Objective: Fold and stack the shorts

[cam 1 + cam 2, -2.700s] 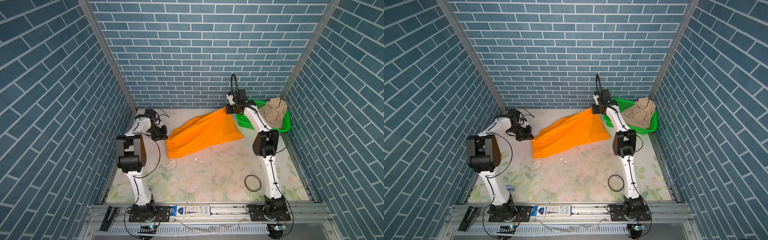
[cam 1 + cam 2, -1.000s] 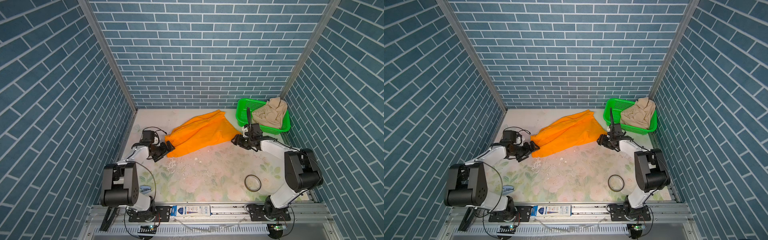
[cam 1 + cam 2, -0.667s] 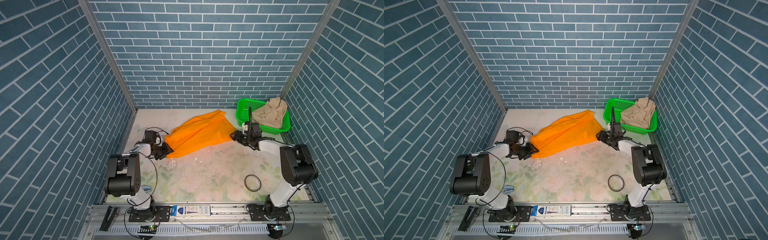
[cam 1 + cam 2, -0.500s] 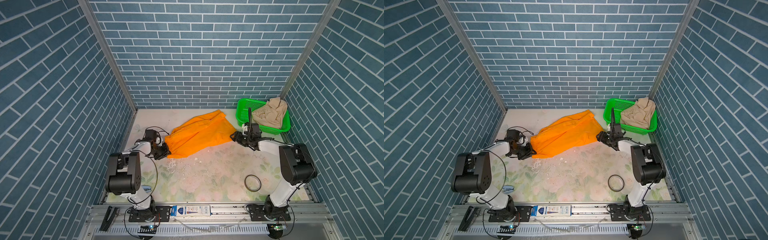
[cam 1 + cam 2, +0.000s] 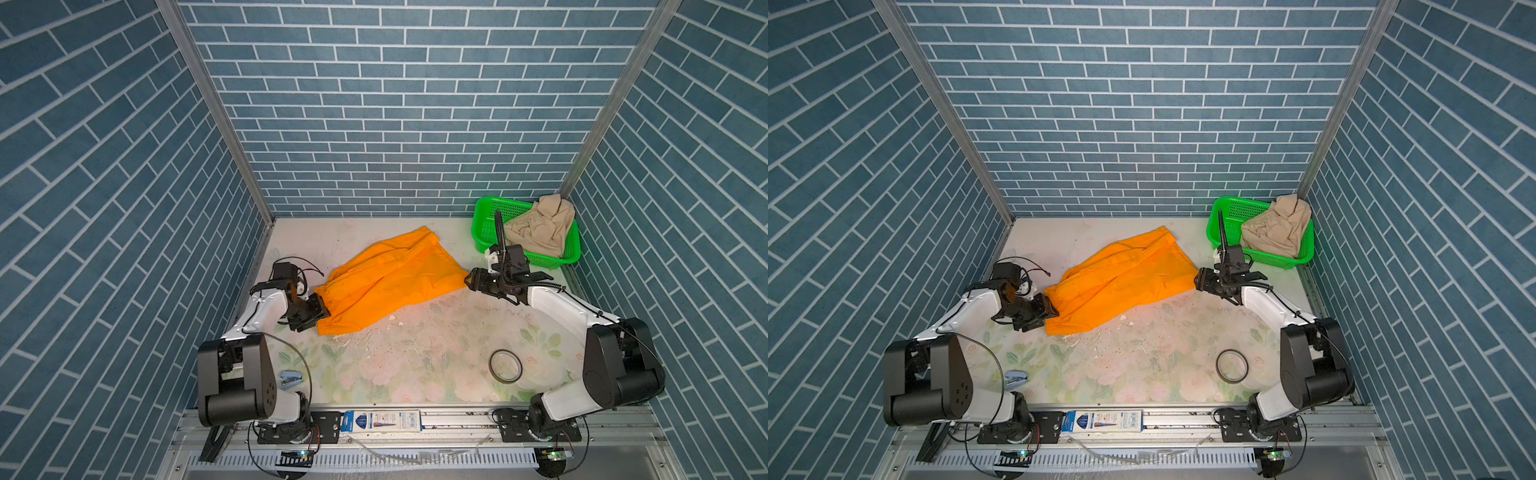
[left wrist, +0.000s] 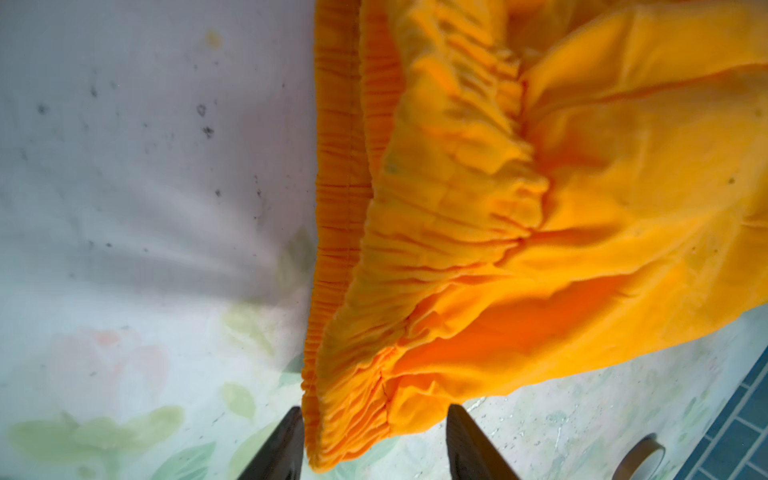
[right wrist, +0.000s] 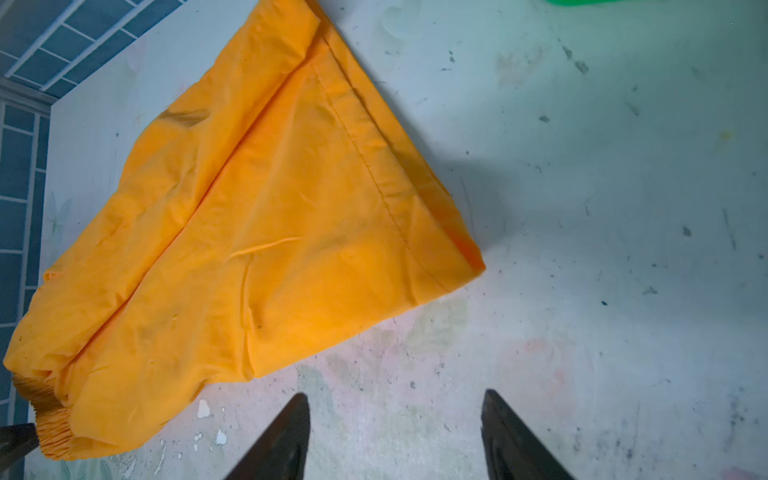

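The orange shorts [image 5: 390, 282] [image 5: 1121, 282] lie flat and slanted on the floral table, waistband at the left, leg hems at the right. My left gripper [image 5: 322, 313] [image 5: 1050, 318] sits low at the near waistband corner. In the left wrist view it [image 6: 374, 444] is open, with the bunched orange shorts' [image 6: 540, 208] corner between its fingers. My right gripper [image 5: 469, 282] [image 5: 1198, 282] hovers just off the near hem corner. It [image 7: 395, 432] is open over bare table, a little short of the orange shorts [image 7: 270, 249]. The beige shorts [image 5: 540, 230] [image 5: 1277, 230] lie crumpled in the basket.
The green basket [image 5: 482, 232] [image 5: 1217, 224] stands in the back right corner. A black ring [image 5: 505, 365] [image 5: 1231, 365] lies front right. A small blue and silver object [image 5: 289, 379] [image 5: 1016, 378] rests by the left arm's base. White flecks dot the table's middle.
Both grippers have let go of the shorts, which lie on the table. The left gripper has slid onto the waistband corner, and the right gripper moved from the far hem corner to just off the near one.
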